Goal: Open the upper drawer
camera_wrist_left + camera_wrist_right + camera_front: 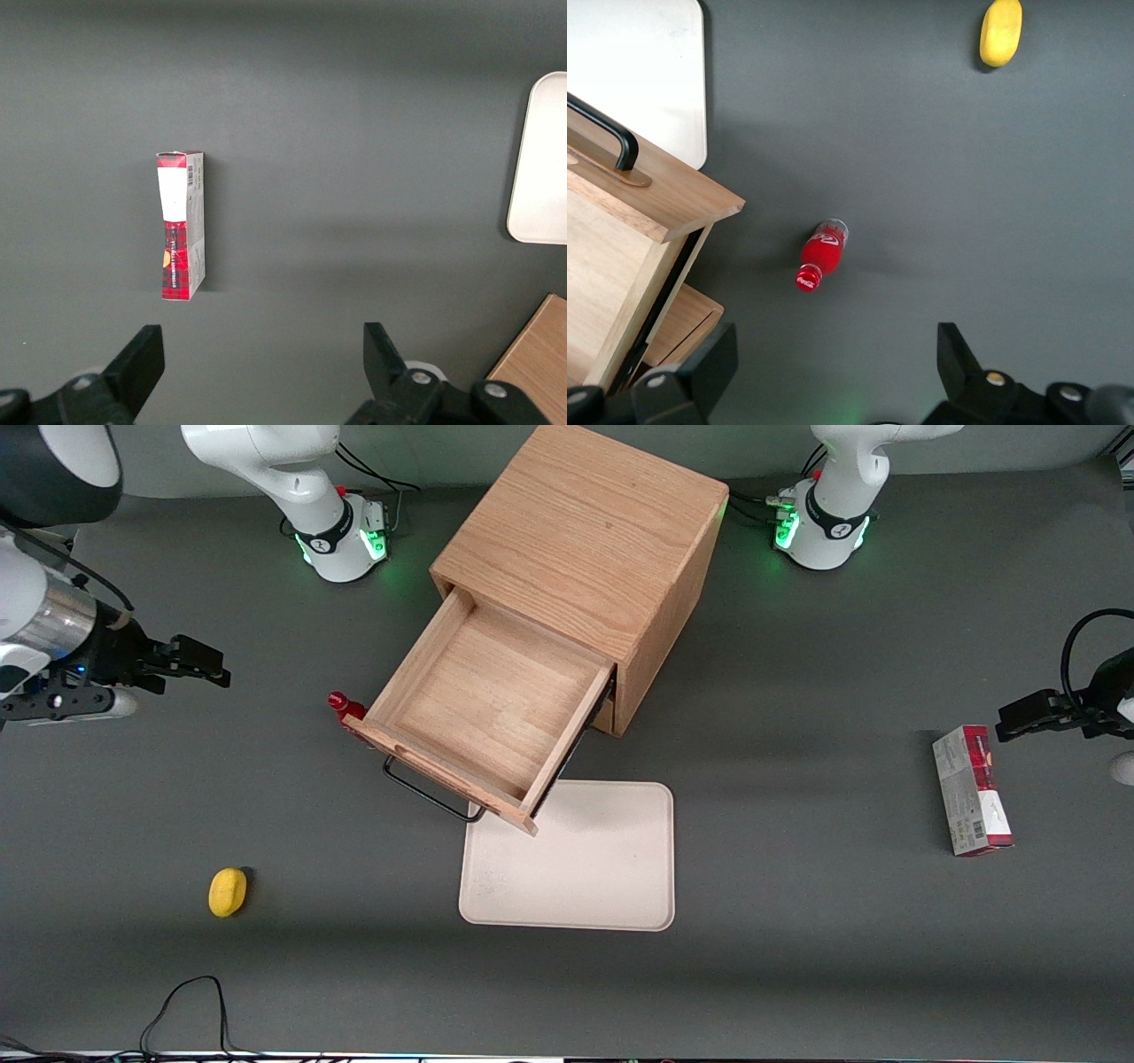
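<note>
The upper drawer (483,708) stands pulled far out of the wooden cabinet (585,540) in the middle of the desk (797,921), its bare wooden inside open to view and holding nothing; its black handle (425,788) juts from the front panel toward the front camera, and the front corner hangs just over the far edge of a pale tray (571,859) that lies flat on the desk in front of the cabinet; the lower drawer (687,323) shows only as a strip of wood beneath the upper one, pushed in; a small red bottle (344,707) stands on the desk just beside the drawer's front panel, on the working arm's side; a yellow lemon (227,892) lies nearer the front camera, well apart from the drawer and toward the working arm's end; a red and grey carton (972,790) lies toward the parked arm's end of the desk; the pincer (213,666) hovers above the desk toward the working arm's end, well apart from the drawer and the handle, its fingers (700,372) spread wide and holding nothing, with the bottle below the gap between them in the right wrist view.
</note>
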